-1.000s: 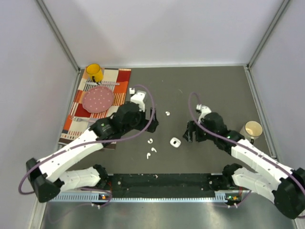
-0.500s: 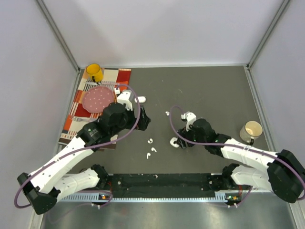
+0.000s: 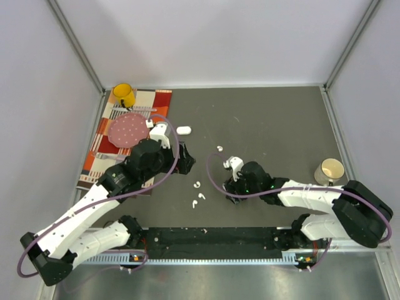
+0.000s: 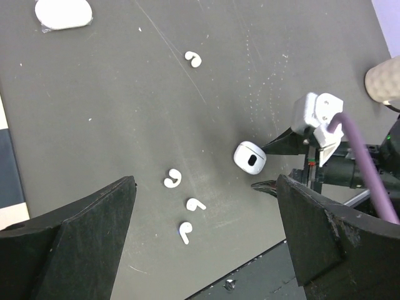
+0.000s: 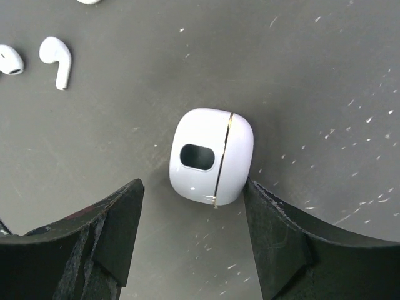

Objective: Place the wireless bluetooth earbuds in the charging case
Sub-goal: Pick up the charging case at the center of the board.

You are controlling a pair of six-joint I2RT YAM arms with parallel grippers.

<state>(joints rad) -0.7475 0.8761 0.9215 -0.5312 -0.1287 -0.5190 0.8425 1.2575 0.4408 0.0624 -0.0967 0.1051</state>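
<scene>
On the dark table (image 3: 281,119), just moved the right gripper (image 5: 190,194) around the charging case (image 5: 211,156), jaws apart, nearly ready to hold it. Waiting with left gripper (image 4: 205,187) wide open above earbuds (image 4: 172,179).

Left gripper (image 4: 205,182) hangs wide open above the table (image 3: 281,119); right gripper (image 5: 192,187) sits low near its middle, jaws partly apart.

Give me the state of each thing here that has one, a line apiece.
left gripper, open, empty
right gripper, open, nothing gripped yet
charging case, lid shut, lying on the table between the right gripper's fingers
earbuds, all four loose on the table, none in a case
second case, lying flat, untouched, lid unclear
yellow mug, upright
beige cup, upright
</scene>
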